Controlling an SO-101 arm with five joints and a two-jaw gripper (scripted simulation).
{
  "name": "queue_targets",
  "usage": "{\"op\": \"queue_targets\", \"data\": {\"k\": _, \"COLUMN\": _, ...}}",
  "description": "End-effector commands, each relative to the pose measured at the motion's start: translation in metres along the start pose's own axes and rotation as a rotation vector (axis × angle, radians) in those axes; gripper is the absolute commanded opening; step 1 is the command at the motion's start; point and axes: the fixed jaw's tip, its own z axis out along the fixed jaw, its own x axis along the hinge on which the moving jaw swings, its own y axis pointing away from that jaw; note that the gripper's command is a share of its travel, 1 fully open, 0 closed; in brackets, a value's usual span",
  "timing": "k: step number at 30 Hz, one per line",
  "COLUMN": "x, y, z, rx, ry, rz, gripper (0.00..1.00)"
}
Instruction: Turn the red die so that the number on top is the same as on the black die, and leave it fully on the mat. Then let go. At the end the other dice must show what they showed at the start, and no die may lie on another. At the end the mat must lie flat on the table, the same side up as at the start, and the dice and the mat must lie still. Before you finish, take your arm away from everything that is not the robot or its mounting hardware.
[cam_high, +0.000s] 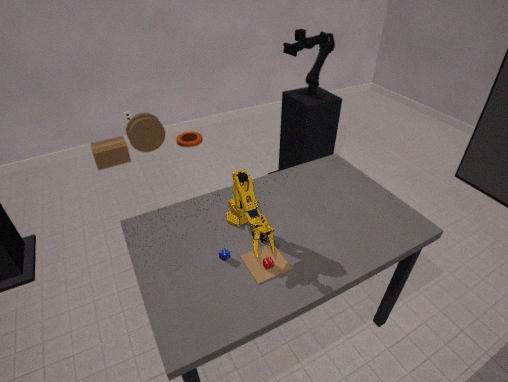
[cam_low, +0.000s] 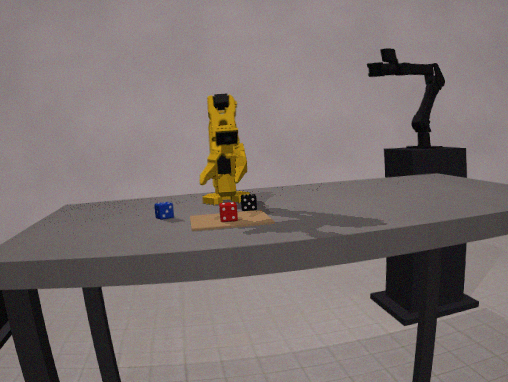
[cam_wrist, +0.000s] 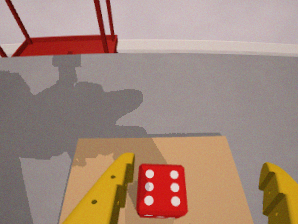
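Note:
The red die (cam_wrist: 161, 190) lies on the tan mat, apart from both fingers, and its upper face shows six pips in the wrist view. It also shows in the top view (cam_high: 268, 262) and the exterior view (cam_low: 228, 211). My gripper (cam_wrist: 197, 165) is open and empty, raised above and just behind the die (cam_high: 264, 251), with the fingers spread wider than the die. The black die (cam_low: 248, 202) stands at the mat's (cam_low: 232, 222) far right corner; I cannot read its top face. In the top view the arm hides it.
A blue die (cam_high: 224, 254) lies on the table left of the mat, also in the exterior view (cam_low: 164, 210). The arm's yellow base (cam_high: 240, 210) stands behind the mat. A black pedestal with a dark arm (cam_high: 310, 120) stands beyond the table.

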Motion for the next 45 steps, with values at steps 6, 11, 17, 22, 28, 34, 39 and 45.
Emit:
{"op": "queue_targets", "data": {"k": 6, "x": -0.029, "y": -0.001, "z": 0.001, "rx": 0.004, "ry": -0.078, "rz": 0.007, "gripper": 0.36}}
{"op": "queue_targets", "data": {"k": 11, "x": -0.028, "y": -0.001, "z": 0.002, "rx": 0.004, "ry": -0.05, "rz": 0.006, "gripper": 0.36}}
{"op": "queue_targets", "data": {"k": 17, "x": -0.027, "y": -0.001, "z": 0.004, "rx": 0.004, "ry": 0.034, "rz": 0.0, "gripper": 0.36}}
{"op": "queue_targets", "data": {"k": 22, "x": -0.026, "y": 0.0, "z": 0.003, "rx": 0.003, "ry": 0.128, "rz": -0.006, "gripper": 0.36}}
{"op": "queue_targets", "data": {"k": 28, "x": -0.025, "y": 0.0, "z": -0.001, "rx": 0.002, "ry": 0.215, "rz": -0.011, "gripper": 0.36}}
{"op": "queue_targets", "data": {"k": 34, "x": -0.024, "y": 0.0, "z": -0.012, "rx": -0.001, "ry": 0.358, "rz": -0.021, "gripper": 0.36}}
{"op": "queue_targets", "data": {"k": 39, "x": -0.024, "y": 0.001, "z": -0.028, "rx": -0.004, "ry": 0.479, "rz": -0.029, "gripper": 0.36}}
{"op": "queue_targets", "data": {"k": 45, "x": -0.024, "y": 0.001, "z": -0.043, "rx": -0.007, "ry": 0.571, "rz": -0.035, "gripper": 0.36}}
